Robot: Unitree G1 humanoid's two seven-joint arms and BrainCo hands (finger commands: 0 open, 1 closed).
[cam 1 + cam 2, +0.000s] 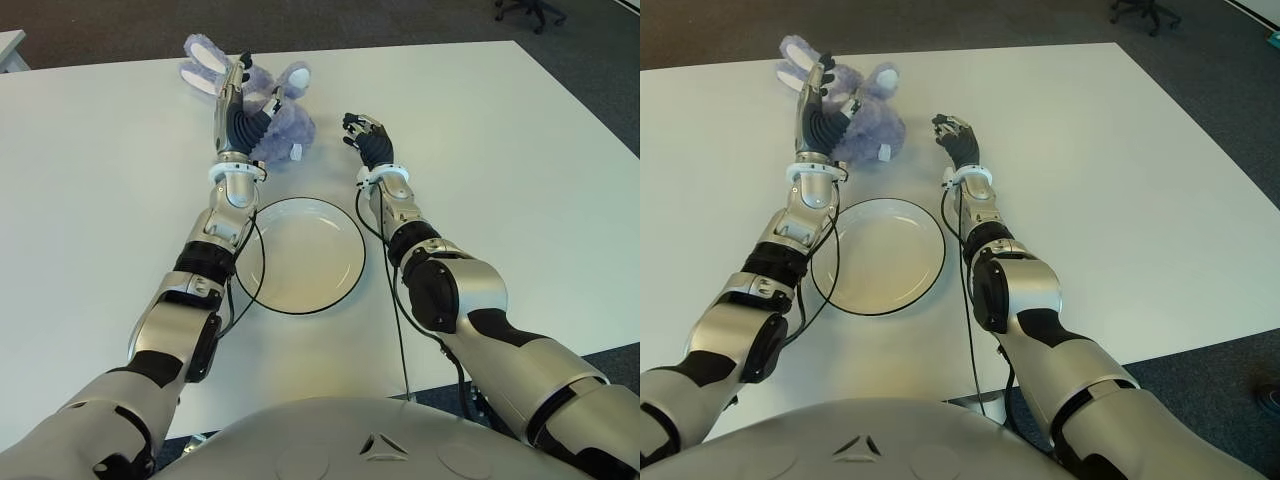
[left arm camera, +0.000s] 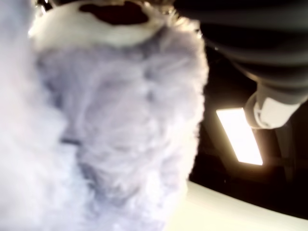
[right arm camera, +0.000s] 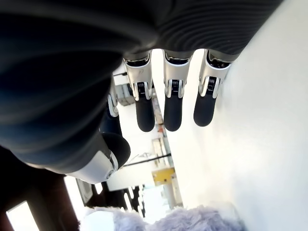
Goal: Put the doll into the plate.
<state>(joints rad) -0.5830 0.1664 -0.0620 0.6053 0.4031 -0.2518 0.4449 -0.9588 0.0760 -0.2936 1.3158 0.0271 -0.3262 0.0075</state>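
- In the left eye view, the left hand [image 1: 232, 100] lay over the doll [image 1: 280, 125], a purple plush rabbit with white-tipped ears and feet, at the far side of the tabletop [image 1: 500, 180]. Its fingers reached along the doll's body toward the ears; whether they had closed on the fur could not be told from here. The plate [image 1: 345, 235] sat just behind the hand's wrist, nearer the robot, white with a dark rim and nothing in it.
- In the right eye view, the right hand [image 1: 955, 138] showed just to the right of the doll, apart from it, with fingers loosely curled and holding nothing. The doll was beyond the plate, not in it.
- In the left wrist view, purple fur filled about the left two thirds, pressed close against the palm, with a white patch at one end. No finger was seen closing around it, so the grip could not be confirmed.
- In the right wrist view, the right hand's fingers [image 3: 173, 108] hung relaxed and empty beside the tabletop, a bit of fur beyond them.
- Judging by its look, the doll should be light, soft and squashy, not slippery or fragile; the plump body seems the best place to hold it, as the ears would flop.
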